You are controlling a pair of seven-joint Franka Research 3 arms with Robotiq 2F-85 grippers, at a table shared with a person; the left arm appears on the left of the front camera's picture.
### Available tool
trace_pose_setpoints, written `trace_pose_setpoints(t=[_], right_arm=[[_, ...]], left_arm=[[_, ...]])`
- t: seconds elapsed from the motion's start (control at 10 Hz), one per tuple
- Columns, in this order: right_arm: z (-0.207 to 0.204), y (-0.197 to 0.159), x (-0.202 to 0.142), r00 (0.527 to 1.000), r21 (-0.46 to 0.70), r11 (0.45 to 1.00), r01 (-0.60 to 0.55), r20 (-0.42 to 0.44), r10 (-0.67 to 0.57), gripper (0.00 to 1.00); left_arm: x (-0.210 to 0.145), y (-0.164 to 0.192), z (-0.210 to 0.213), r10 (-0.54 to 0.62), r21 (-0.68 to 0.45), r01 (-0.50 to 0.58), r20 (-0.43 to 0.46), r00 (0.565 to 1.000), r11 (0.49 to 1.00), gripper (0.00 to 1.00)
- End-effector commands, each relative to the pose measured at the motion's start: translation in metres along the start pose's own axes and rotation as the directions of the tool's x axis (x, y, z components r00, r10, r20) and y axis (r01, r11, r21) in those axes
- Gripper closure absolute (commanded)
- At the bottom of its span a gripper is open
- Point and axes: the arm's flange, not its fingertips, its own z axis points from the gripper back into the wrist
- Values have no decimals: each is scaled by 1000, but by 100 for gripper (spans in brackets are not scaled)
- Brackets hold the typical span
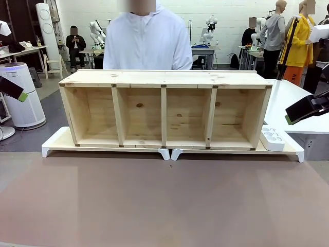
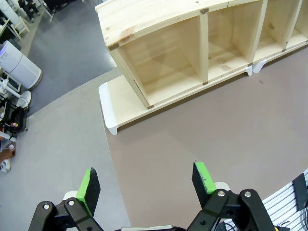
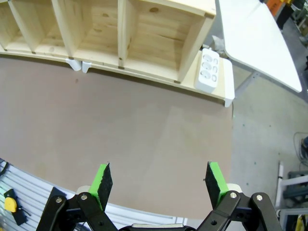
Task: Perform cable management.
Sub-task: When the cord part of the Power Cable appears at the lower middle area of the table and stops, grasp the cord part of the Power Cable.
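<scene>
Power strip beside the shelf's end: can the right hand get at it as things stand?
Probably yes. The right hand is open above bare tabletop, and nothing lies between it and the power strip, which sits exposed beside the shelf.

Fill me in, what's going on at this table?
Nothing is being handled yet. Both arms hover at the sides, left gripper and right gripper open and empty. A person stands behind the four-compartment wooden shelf, which sits on white risers. A white power strip lies on the riser by the shelf's right end.
</scene>
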Motion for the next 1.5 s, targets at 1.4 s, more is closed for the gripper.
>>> trace_pose_setpoints(t=[1.4], right_arm=[[-4,1,3,1000,1,1000,-5,5,5,0]], left_arm=[[2,0,-1,-2,5,2,5,1000,1000,0]])
